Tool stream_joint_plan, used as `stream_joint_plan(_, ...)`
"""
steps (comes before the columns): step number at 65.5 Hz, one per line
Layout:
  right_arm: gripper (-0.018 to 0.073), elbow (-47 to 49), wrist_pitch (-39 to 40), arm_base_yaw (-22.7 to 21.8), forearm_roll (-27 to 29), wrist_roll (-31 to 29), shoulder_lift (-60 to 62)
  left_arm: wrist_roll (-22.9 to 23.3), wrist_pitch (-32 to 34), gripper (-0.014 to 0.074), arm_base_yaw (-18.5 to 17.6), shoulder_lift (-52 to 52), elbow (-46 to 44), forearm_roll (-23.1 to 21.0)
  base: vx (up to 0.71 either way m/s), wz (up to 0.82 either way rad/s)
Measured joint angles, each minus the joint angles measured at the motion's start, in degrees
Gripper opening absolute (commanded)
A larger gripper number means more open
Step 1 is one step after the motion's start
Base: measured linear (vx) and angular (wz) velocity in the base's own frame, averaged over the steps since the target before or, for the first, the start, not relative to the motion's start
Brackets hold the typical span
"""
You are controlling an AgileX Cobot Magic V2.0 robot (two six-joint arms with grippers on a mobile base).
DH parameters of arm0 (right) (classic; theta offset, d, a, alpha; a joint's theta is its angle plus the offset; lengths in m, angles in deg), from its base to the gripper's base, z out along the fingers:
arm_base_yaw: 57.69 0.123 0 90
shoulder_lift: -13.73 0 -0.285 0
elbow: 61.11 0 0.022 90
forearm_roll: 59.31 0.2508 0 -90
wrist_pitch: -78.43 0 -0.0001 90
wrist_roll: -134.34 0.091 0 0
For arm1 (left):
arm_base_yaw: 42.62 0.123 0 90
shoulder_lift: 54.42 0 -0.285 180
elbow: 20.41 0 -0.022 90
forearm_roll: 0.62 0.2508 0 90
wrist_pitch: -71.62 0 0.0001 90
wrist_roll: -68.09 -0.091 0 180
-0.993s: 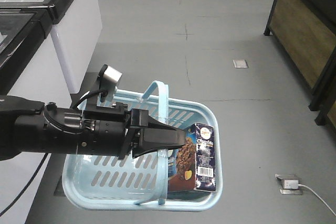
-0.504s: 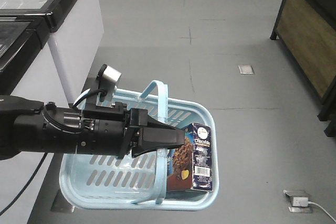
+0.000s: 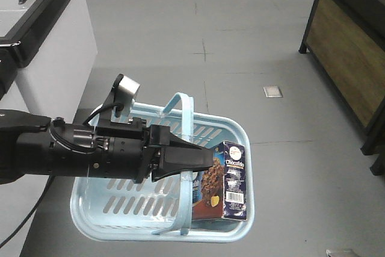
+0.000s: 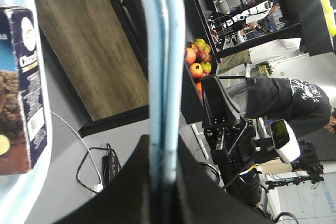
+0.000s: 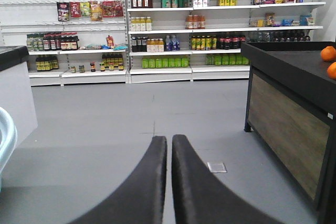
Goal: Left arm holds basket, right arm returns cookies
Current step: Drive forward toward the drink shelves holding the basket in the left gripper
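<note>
Tall navy cardboard cookie box (image 3: 227,179) stands upright in the right end of the light blue plastic basket (image 3: 114,206); my black left gripper (image 3: 198,161) is clamped on its hoop handle (image 4: 163,51). My black right gripper (image 5: 169,141), jaws together and empty, points elsewhere.

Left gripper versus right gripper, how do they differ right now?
The left gripper is shut on the hoop handle of the basket; the right gripper is shut on nothing. The left gripper sits above the basket holding the cookies; the right gripper faces the floor and store shelves. Both have black fingers, closed.
</note>
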Motion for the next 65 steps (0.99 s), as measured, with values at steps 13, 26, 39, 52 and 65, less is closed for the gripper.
stream_joint_plan(13,-0.0009,0.0,0.0,0.0,0.0,0.0,0.0,0.0,0.1,-0.0003,0.0,0.0,0.0,0.0,0.41,-0.05)
stream_joint_plan(26,-0.0009,0.0,0.0,0.0,0.0,0.0,0.0,0.0,0.0,-0.0003,0.0,0.0,0.0,0.0,0.44,0.00)
stream_joint_plan(39,-0.0009,0.0,0.0,0.0,0.0,0.0,0.0,0.0,0.2,-0.0003,0.0,0.0,0.0,0.0,0.46,0.07)
stream_joint_plan(52,-0.0009,0.0,0.0,0.0,0.0,0.0,0.0,0.0,0.2,-0.0003,0.0,0.0,0.0,0.0,0.47,0.07)
stream_joint_plan(65,-0.0009,0.0,0.0,0.0,0.0,0.0,0.0,0.0,0.2,-0.0003,0.0,0.0,0.0,0.0,0.47,0.01)
